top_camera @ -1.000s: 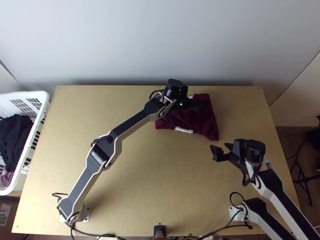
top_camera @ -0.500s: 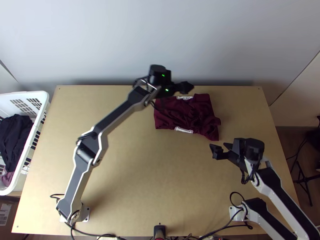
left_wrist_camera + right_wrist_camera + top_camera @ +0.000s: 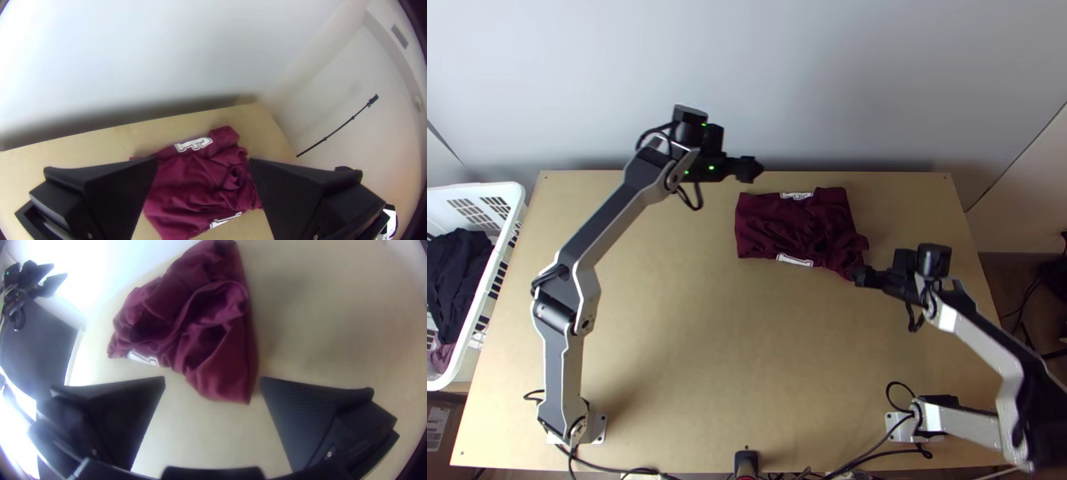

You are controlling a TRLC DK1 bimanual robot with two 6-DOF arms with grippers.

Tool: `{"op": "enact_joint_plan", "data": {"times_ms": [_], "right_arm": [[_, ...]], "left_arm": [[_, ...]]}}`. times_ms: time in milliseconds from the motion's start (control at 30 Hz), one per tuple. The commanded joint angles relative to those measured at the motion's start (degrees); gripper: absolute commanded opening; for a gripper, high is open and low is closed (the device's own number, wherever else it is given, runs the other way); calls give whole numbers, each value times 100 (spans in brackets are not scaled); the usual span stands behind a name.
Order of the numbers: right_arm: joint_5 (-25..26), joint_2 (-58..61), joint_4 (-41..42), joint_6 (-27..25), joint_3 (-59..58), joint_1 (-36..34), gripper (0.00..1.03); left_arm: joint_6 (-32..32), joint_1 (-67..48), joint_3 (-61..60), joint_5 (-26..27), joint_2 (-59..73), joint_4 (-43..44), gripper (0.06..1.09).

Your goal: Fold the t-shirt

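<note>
T-shirt of maroon cloth (image 3: pixel 771 228) lies compactly folded near our open fingers

White outlined block print shows on the shirt in two patches: a far one (image 3: pixel 797 195), on the side nearer our left fingertips, and a near one (image 3: pixel 795 260), along the opposite edge. We see the shirt's long axis running sideways across the light wooden table (image 3: pixel 691 344). One tapered corner (image 3: pixel 238 389) points towards our right gripper (image 3: pixel 863 277); we cannot tell which end is the collar.

We hold the right gripper's two wide flat black fingers (image 3: pixel 302 418) well apart, with that corner just ahead of and between their tips; whether either touches it, we cannot tell. The cloth is rumpled at this end, with loose folds standing up, and smoother towards the other.

Our left gripper (image 3: pixel 749 170) hangs beyond the shirt's far left corner, its two black fingers (image 3: pixel 111 191) also spread, gripping no cloth. Well apart from them, past the left arm, stands a white plastic basket (image 3: pixel 495 192) with dark clothes (image 3: pixel 459 272) inside.
</note>
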Motion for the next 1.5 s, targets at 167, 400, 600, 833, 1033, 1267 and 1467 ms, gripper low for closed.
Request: {"op": "enact_joint_plan", "data": {"times_ms": [167,400,600,833,1033,1267,1467], "right_arm": [[-508,2369,83,167,1766,-266,99],[-578,3081,56,536,2636,85,99],[-675,3573,30,897,3331,648,99],[-684,3960,-471,967,4253,1316,92],[-649,4092,-726,501,4456,1351,3],[-482,3722,-849,-228,4227,560,3],[-376,3661,-998,-870,4464,-345,3]], "left_arm": [[448,220,-350,-369,-610,-517,104],[448,246,-587,-510,-741,-517,104],[510,299,-648,-545,-821,-517,104],[589,422,-745,-571,-847,-535,104],[598,519,-824,-615,-856,-631,104],[580,598,-1141,-703,-1031,-649,104],[563,659,-1527,-703,-1242,-570,104]]}}
